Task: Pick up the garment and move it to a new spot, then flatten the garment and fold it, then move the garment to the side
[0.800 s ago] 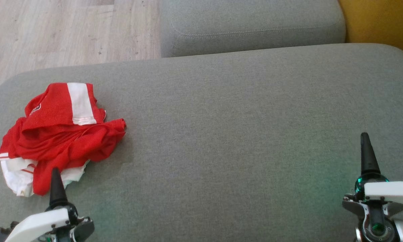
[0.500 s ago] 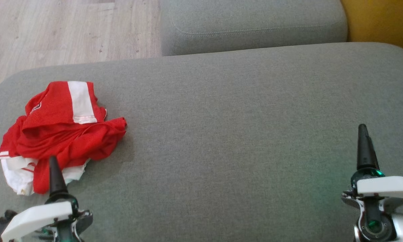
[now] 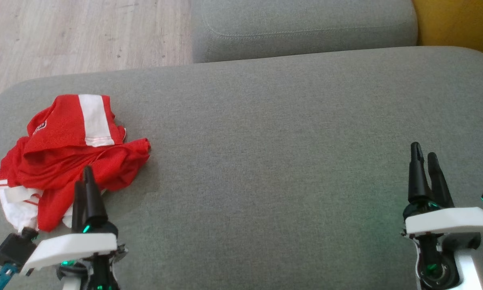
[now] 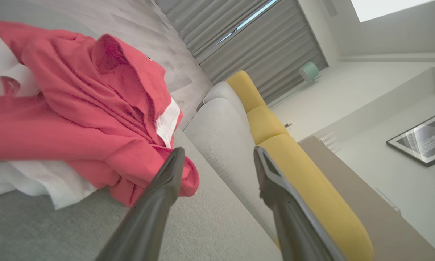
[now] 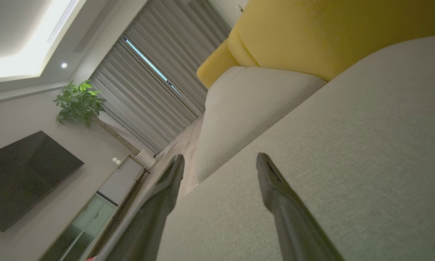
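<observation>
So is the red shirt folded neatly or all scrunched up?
Scrunched up. The garment lies in a rumpled heap on the grey cushion, red folds bunched over white ones.

In the head view the left hand (image 3: 83, 177) is covering part of the near edge of the crumpled garment (image 3: 60, 161), and the small badge (image 3: 40, 127) on its red cloth is showing too small to read. In the left wrist view the garment is running off the left edge.

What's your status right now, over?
Both open, holding nothing: left gripper at near edge of crumpled red garment, right gripper above bare sofa cushion. Nothing in the way.
</observation>
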